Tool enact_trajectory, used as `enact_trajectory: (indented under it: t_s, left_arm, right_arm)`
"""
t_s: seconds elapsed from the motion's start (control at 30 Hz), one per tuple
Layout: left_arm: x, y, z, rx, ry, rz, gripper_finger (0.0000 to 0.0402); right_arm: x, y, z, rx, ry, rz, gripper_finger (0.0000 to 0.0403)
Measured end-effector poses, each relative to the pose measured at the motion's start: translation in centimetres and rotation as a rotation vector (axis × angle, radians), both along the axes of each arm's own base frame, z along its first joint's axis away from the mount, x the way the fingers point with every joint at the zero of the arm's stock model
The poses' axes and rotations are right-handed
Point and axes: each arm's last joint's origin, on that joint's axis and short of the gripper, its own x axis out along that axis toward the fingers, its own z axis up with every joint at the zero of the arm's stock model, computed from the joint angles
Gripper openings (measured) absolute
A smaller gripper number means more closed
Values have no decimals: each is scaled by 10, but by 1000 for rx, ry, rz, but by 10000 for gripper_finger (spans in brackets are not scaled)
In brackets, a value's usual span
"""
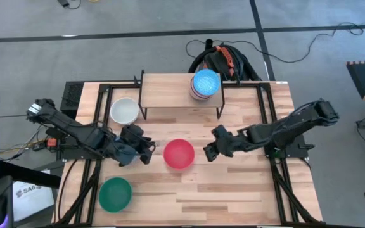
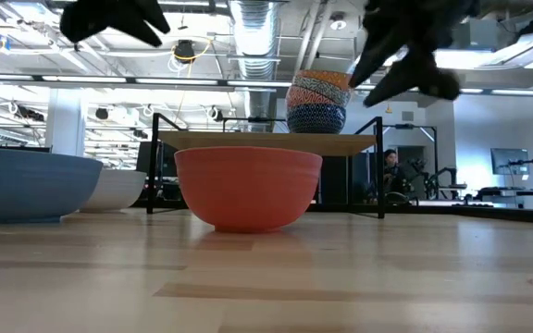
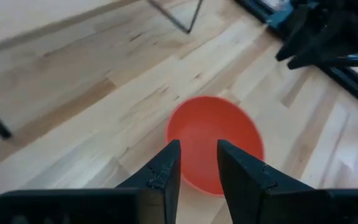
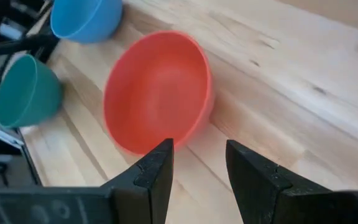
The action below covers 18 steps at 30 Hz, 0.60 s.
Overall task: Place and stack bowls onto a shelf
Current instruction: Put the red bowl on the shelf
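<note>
Both end effectors, left (image 1: 146, 149) and right (image 1: 210, 151), flank the red bowl (image 1: 179, 154), fingers apart; a blue bowl (image 4: 86, 18) seems hidden beneath the left.

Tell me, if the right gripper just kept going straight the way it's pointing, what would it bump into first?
Most likely the round red bowl standing on the wooden tabletop. The right gripper has its fingers open and points at the bowl's near side, though it may hang slightly above the rim, so depth is uncertain.
</note>
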Motion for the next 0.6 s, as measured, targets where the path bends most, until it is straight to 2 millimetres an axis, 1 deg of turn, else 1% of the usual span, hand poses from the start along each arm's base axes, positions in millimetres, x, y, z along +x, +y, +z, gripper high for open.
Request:
enact_trajectory:
  t_s: [0.07,0.17,0.23,0.3,0.47,0.6]
  left_arm:
    - [2,4,-4,-20,-9,35,101]
    - [5,14,-8,-33,-4,94,111]
    - [7,20,-8,-34,-9,126,116]
    - [9,27,-8,-37,-11,154,118]
    - [11,34,-8,-76,-13,174,119]
    - [11,34,-9,-68,8,153,119]
  right_arm:
    - [12,-9,-4,1,-18,26,173]
    - [28,-26,-13,46,-30,61,173]
    - [38,-37,-23,70,-26,81,173]
    - [44,-45,-36,63,18,93,173]
    - [58,-51,-61,56,74,141,173]
    - [67,-50,-69,39,81,161,173]
